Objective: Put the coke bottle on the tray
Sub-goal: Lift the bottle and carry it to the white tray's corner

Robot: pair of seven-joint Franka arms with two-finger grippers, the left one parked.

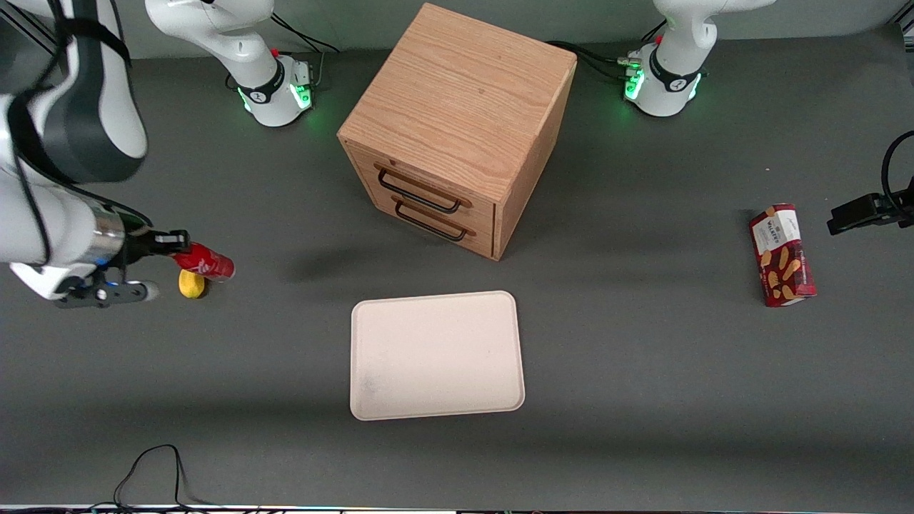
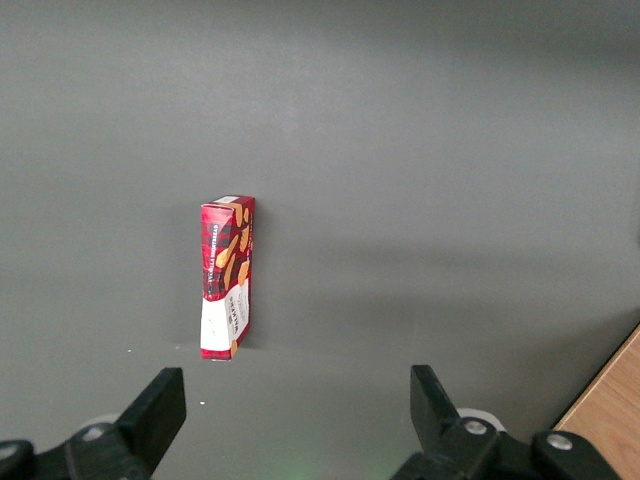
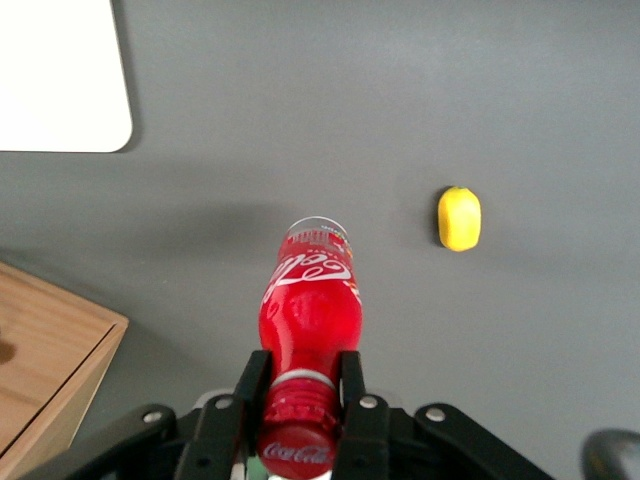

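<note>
Right arm is reaching in high at the working arm's end of the table, wrist turned so the gripper (image 1: 175,246) is pointing nearly straight down at the table. Its two fingers (image 3: 250,385) are clamping the neck of the coke bottle (image 1: 207,263) just below the red cap, narrow gap, bottle filling it. Bottle is being held nearly upright, clear base down, up off the table surface. White "Coca-Cola" script is reading along the red side in the wrist view, and again on the cap top.

A lemon (image 1: 191,284) is sitting on the table just below the bottle, slightly nearer the front camera, not touching it.

The tray (image 1: 435,355) is lying flat mid-table, well apart from the bottle, in front of the wooden drawer cabinet (image 1: 457,128).

A red snack box (image 1: 782,255) is lying toward the parked arm's end; label reads "Walkers", small print unreadable.
</note>
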